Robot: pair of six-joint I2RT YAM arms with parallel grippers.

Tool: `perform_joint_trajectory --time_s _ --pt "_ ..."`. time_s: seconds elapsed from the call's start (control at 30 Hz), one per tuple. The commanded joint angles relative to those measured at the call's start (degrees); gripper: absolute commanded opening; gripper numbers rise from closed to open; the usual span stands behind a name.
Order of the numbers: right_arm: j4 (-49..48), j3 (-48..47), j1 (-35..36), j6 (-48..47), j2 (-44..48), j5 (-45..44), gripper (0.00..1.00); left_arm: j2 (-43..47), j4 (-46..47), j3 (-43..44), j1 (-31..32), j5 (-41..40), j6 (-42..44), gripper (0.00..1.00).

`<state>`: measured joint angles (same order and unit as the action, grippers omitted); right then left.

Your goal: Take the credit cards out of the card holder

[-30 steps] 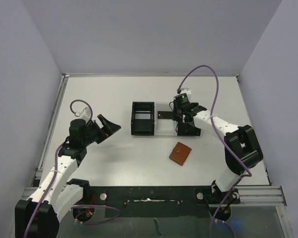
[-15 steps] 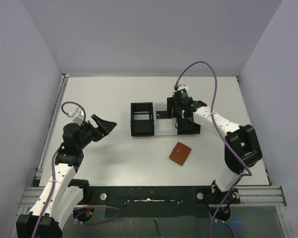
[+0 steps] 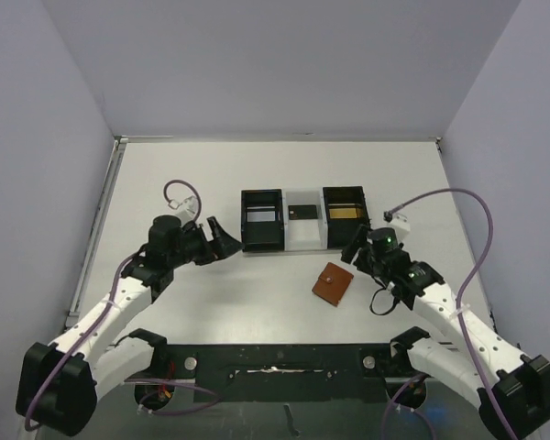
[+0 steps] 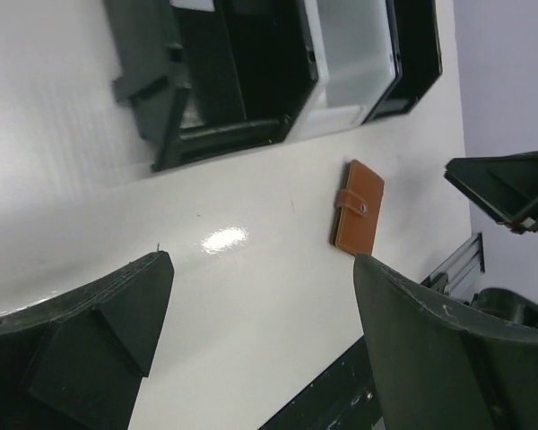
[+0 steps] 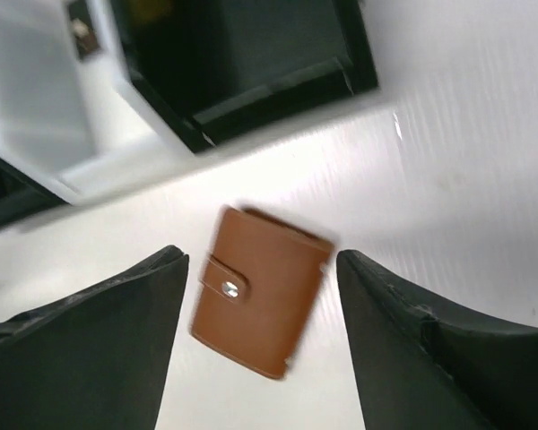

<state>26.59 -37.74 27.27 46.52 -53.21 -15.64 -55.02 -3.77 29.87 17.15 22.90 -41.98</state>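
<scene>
The card holder (image 3: 333, 284) lies shut on the white table in front of the tray, its snap tab fastened. It also shows in both wrist views: card holder (image 4: 359, 208), card holder (image 5: 260, 305). A gold-tan credit card (image 3: 346, 213) lies in the tray's right black compartment. My right gripper (image 3: 358, 247) hovers open just right of the card holder, which appears between its fingers (image 5: 117, 331), apart from them. My left gripper (image 3: 225, 237) is open and empty, left of the tray. In the wrist views, both the left gripper (image 4: 262, 262) and right gripper (image 5: 260, 260) hold nothing.
The black-and-white three-compartment tray (image 3: 282, 246) stands mid-table. A small black card (image 3: 302, 213) lies in its white middle compartment. Grey walls close in the table on three sides. The arms' mounting rail (image 3: 275, 357) runs along the near edge.
My right arm pulled back from the tray's right compartment to beside the card holder, its jaws opening; a gold-tan card now lies in that compartment. My left arm swung right toward the tray.
</scene>
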Motion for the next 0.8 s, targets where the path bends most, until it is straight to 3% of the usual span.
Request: perform_joint_trajectory --time_s 0.0,0.2,0.4,0.67,0.77 --pt "-2.8 9.2 -2.4 10.1 7.5 3.6 0.66 -5.4 1.0 5.4 10.7 -7.8 3.3 0.80" --pt "-6.7 13.9 -5.1 10.8 3.3 11.3 0.58 -14.2 1.5 10.5 19.7 -11.2 3.9 0.75" --pt "-15.3 15.7 -5.4 9.8 -6.4 18.3 0.46 -16.7 2.5 11.6 22.3 -11.9 3.3 0.74" --pt "-18.7 17.7 1.5 6.8 -12.4 19.9 0.28 -18.7 0.1 13.2 25.0 -15.8 5.6 0.69" --pt "-20.1 17.2 5.0 8.7 -14.1 18.8 0.27 -21.4 -3.1 15.8 28.4 -19.7 7.1 0.68"
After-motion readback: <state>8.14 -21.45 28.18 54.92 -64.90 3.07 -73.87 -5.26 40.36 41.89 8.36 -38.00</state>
